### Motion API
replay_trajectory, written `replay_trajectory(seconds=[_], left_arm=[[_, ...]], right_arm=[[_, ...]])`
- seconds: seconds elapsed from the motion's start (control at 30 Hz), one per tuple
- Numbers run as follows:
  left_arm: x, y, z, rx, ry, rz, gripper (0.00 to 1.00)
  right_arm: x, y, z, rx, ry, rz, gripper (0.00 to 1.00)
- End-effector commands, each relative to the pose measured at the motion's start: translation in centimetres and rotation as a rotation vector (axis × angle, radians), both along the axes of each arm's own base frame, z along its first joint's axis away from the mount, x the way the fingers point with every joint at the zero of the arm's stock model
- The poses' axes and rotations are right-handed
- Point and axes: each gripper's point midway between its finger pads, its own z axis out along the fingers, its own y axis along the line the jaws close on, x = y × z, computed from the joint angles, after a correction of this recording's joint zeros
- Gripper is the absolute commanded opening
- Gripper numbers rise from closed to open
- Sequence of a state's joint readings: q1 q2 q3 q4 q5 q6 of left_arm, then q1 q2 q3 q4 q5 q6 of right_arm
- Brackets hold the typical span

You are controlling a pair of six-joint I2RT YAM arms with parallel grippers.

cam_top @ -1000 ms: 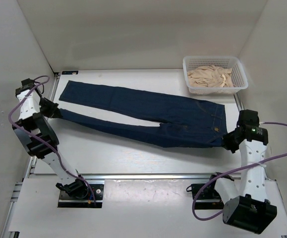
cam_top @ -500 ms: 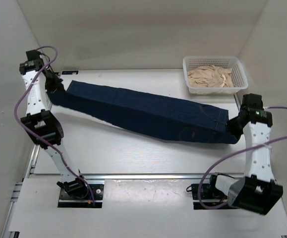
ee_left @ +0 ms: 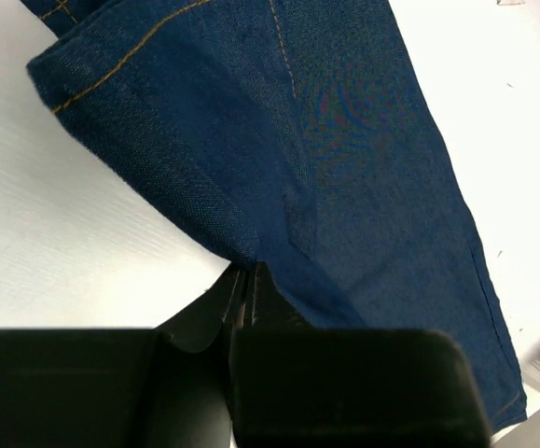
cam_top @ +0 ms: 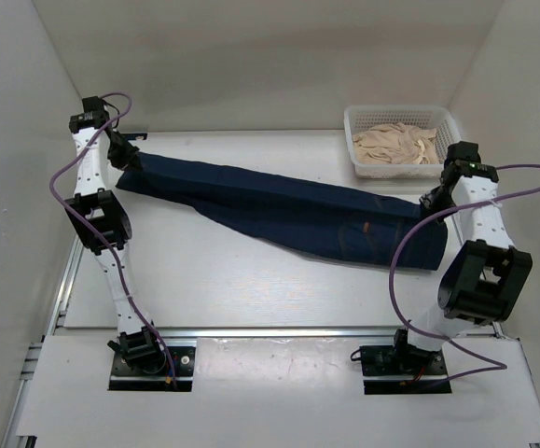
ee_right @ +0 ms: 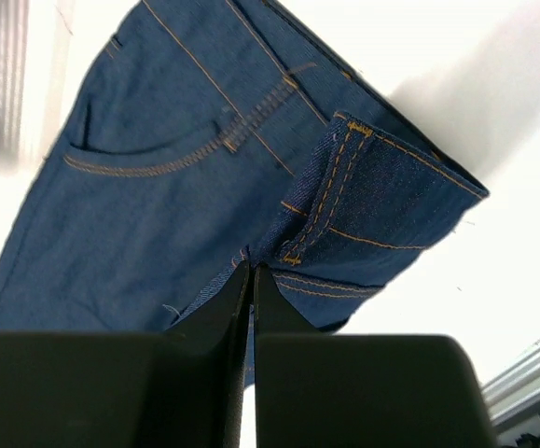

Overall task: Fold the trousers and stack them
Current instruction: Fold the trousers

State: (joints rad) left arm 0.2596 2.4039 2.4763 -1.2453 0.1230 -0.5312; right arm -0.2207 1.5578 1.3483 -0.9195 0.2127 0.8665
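The dark navy trousers (cam_top: 288,210) hang lengthwise between my two grippers, doubled over so one leg lies on the other, sagging toward the table in the middle. My left gripper (cam_top: 126,159) is shut on the leg-hem end at the far left; its wrist view shows the jaws (ee_left: 249,271) pinching the denim (ee_left: 344,140). My right gripper (cam_top: 435,198) is shut on the waistband end at the right; its wrist view shows the jaws (ee_right: 252,269) pinching the waistband beside a belt loop and a stitched pocket (ee_right: 158,159).
A white basket (cam_top: 404,140) holding beige cloth stands at the far right, just behind the right gripper. The white table (cam_top: 204,280) is walled at the back and sides. A metal rail (cam_top: 279,333) runs along its near edge.
Both grippers have carried their ends of the trousers toward the back. The near leg has swung over onto the far leg, so the spread pair is now doubled lengthwise.
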Motion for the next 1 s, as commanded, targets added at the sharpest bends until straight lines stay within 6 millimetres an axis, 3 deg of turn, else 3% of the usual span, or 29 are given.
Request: replay_trajectory(seconds=[0.0,0.2,0.37,0.4,0.5,0.6,0.8,0.83,0.97], left_arm=[[1.7,5.5,6.2,0.182,-0.191,0.109,0.1],[-0.9,5.8,10.2,0.259,-0.228,0.105,0.1],[-4.4,6.6,11.2,0.302,-0.177,0.123,0.1],[-5.3,6.9,12.4,0.315,-0.194,0.127,0.1],[-7.2,7.5,13.4,0.324,-0.196,0.145,0.1],[-9.2,8.4,13.7,0.326,-0.185,0.176,0.1],[-13.6,9.0,12.8,0.312,-0.131,0.212,0.1],[-14.2,9.2,13.6,0.321,-0.152,0.225,0.1],[-15.2,8.7,14.0,0.329,-0.162,0.219,0.1]], right_arm=[[1.5,-5.3,2.6,-0.213,-0.047,-0.098,0.0],[1.7,-5.8,3.8,-0.244,-0.068,-0.089,0.0],[1.0,-5.6,5.8,-0.263,-0.11,-0.075,0.0],[0.7,-5.6,5.8,-0.263,-0.112,-0.075,0.0],[-0.5,-5.3,6.8,-0.272,-0.132,-0.069,0.0],[-2.2,-4.9,8.1,-0.286,-0.168,-0.065,0.0],[-6.0,-4.1,8.2,-0.294,-0.17,-0.07,0.0],[-6.3,-4.0,8.3,-0.296,-0.176,-0.071,0.0],[-7.9,-3.8,9.0,-0.316,-0.204,-0.073,0.0]])
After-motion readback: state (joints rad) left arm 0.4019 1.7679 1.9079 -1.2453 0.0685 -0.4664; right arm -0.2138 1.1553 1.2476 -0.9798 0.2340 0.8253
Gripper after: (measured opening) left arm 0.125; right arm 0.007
